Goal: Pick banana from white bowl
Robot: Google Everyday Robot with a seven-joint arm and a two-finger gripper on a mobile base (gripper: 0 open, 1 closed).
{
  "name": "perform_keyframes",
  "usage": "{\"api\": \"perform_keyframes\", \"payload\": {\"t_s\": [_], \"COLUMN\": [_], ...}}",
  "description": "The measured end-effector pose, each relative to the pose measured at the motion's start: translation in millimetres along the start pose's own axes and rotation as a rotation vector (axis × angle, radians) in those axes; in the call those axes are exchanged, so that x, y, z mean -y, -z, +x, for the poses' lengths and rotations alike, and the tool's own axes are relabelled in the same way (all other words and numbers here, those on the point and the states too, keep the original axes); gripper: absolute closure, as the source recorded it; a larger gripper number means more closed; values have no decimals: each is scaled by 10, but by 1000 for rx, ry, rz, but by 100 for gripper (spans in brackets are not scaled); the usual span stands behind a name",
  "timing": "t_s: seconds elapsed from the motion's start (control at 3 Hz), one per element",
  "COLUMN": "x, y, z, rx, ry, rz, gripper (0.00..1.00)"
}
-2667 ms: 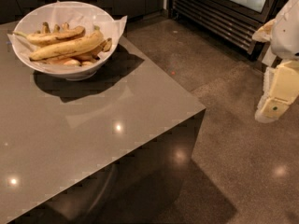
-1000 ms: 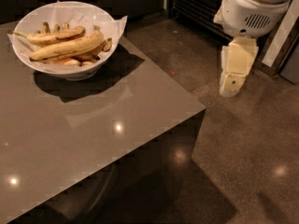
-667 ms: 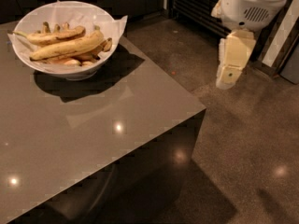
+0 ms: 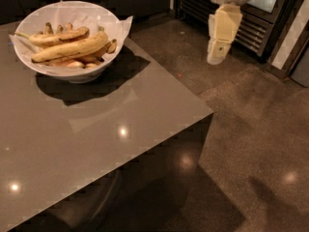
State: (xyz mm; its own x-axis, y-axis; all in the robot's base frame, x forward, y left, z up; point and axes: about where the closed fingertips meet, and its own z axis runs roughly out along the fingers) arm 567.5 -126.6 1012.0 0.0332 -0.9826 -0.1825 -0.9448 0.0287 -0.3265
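Note:
The white bowl (image 4: 29, 62), lined with crinkled white paper, stands at the far left of the grey table (image 4: 96, 139). The banana (image 4: 72, 48), long, yellow and brown-speckled, lies across the bowl's middle. A slimmer banana with a pale stem (image 4: 58, 36) lies behind it, and small stubby bananas sit around them. My gripper (image 4: 219, 45) hangs from the arm at the top right, over the floor, well to the right of the bowl and off the table. It holds nothing.
The table's right edge lies between the gripper and the bowl. A dark appliance with a slatted grille (image 4: 260, 28) stands at the back right. Polished floor (image 4: 251, 144) fills the right side.
The arm has swung in from the right edge of the view toward the left and up, bringing the gripper nearer the table. The bowl and bananas have not moved.

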Motion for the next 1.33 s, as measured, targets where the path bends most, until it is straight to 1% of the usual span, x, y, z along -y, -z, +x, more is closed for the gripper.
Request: {"api": "perform_keyframes", "payload": {"t_s": [0.33,0.67,1.0,1.33], "x": [72,112,279,537], "y": [30,15,-17,-93], "z": [-50,-66,-177,-425], "rx": [14,33,86,124], "ry": [3,-4,-5,56], "rz": [26,32,40,32], "gripper": [0,0,0,0]}}
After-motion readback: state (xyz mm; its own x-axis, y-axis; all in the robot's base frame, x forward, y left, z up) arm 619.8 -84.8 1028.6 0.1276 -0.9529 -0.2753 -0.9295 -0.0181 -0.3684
